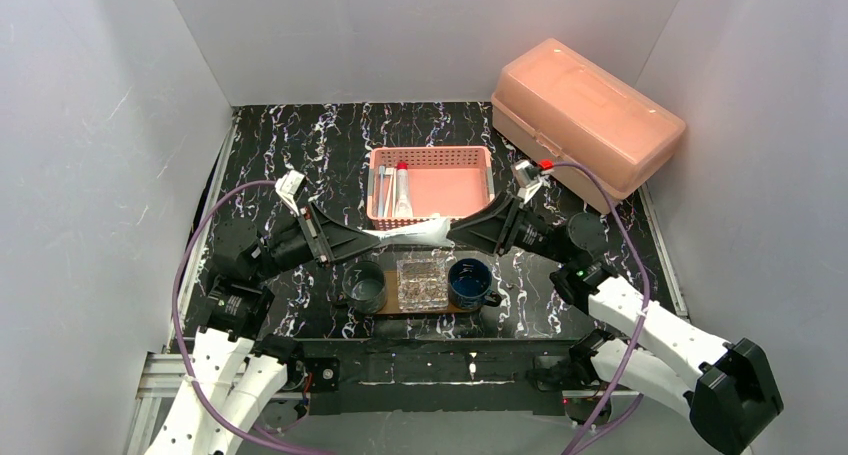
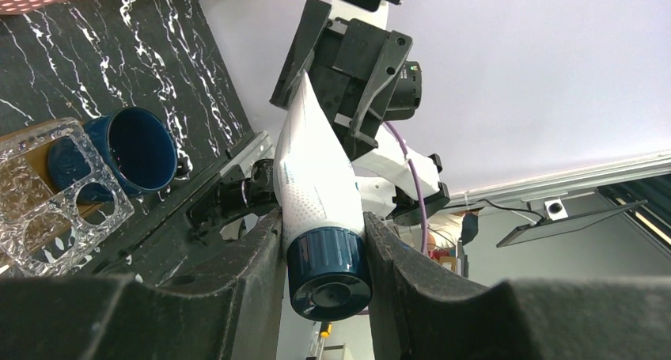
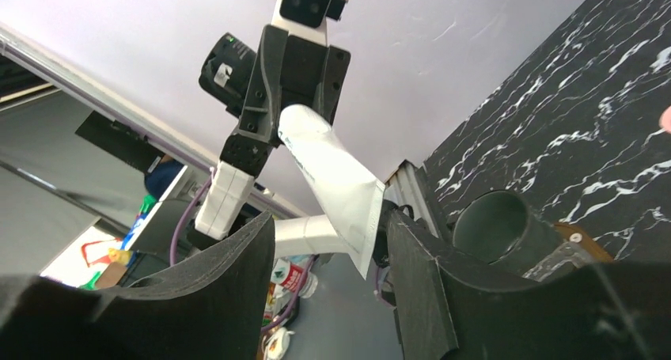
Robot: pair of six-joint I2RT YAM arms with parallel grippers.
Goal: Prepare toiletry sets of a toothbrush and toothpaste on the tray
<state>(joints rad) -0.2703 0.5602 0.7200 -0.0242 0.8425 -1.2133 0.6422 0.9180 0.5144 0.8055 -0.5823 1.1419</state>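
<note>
A white toothpaste tube [image 1: 405, 233] with a dark blue cap [image 2: 328, 273] hangs level between my two grippers, above the cups. My left gripper [image 1: 345, 243] [image 2: 324, 233] is shut on its cap end. My right gripper [image 1: 460, 230] [image 3: 332, 233] stands open around the flat crimped end [image 3: 360, 217], which lies close to one finger. Below, the brown tray [image 1: 395, 313] carries a grey-green cup [image 1: 364, 285], a clear faceted toothbrush holder and a dark blue mug [image 1: 470, 282]. Slim toothbrushes [image 1: 382, 188] lie in the pink basket.
The pink mesh basket [image 1: 430, 183] sits behind the tray and also holds a red-capped tube [image 1: 402, 190]. A large salmon lidded box [image 1: 585, 115] stands at the back right. White walls close in the black marbled table on three sides.
</note>
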